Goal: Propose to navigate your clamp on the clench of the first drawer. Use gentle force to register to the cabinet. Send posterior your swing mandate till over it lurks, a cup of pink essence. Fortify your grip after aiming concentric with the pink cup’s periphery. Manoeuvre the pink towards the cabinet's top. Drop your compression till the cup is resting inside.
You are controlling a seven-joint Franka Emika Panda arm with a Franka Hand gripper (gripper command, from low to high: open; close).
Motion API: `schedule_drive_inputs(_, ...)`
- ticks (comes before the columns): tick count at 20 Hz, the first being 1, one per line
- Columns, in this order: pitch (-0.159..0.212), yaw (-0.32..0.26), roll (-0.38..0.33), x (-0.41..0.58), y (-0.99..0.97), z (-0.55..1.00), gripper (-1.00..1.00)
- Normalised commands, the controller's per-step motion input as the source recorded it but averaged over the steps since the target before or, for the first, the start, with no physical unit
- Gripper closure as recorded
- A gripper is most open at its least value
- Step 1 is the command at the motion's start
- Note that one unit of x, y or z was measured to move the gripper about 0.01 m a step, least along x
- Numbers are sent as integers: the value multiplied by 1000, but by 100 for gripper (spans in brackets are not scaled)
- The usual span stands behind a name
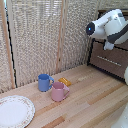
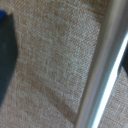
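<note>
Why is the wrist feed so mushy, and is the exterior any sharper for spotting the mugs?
Wrist view: very close up and soft, with the silver bar blurred and glary along its length and only the woven drawer front behind it readable. Exterior view: low resolution but evenly lit, the pink mug and blue mug clear, casting soft shadows; the claw is distinguishable.

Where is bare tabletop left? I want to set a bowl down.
The wood between the pink cup and the cabinet is bare, running toward the near edge. It is crowded around the blue mug, the small yellow object and the pink cup.
</note>
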Motion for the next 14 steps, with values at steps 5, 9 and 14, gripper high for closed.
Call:
schedule_drive_inputs(5, 0, -5, -6, -11, 93, -12, 100)
schedule_drive_inputs(9, -21, -40, 0, -39, 314, -29, 100)
schedule_drive_inputs(14, -233, -21, 28, -94, 529, 0, 100)
